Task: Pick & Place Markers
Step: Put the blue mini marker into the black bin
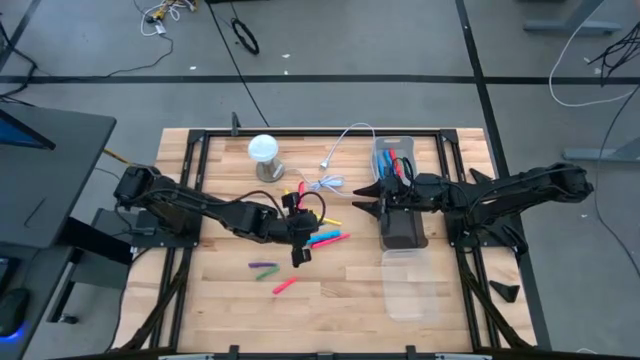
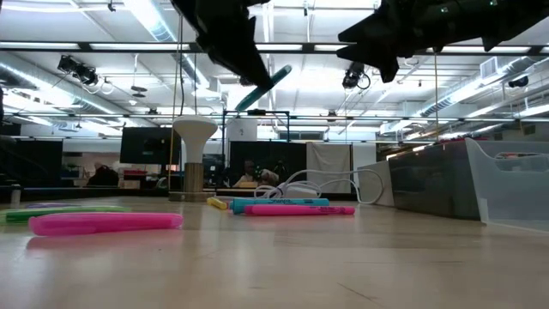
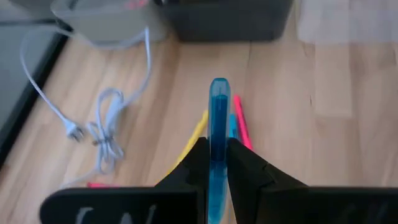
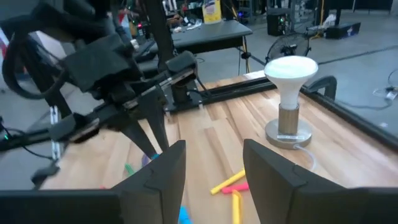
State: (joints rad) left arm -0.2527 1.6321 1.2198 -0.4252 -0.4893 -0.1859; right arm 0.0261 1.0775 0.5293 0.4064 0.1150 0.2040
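Blue marker in left claw

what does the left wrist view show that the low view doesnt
Only the left wrist view: the left hand seen from behind, closed on the blue marker, and the cable's plug on the wood.

Only the low view: a pink marker lying nearest the camera, the white lamp, and the room behind.

Both: the blue marker held up off the table, the white cable, and a yellow marker lying below.
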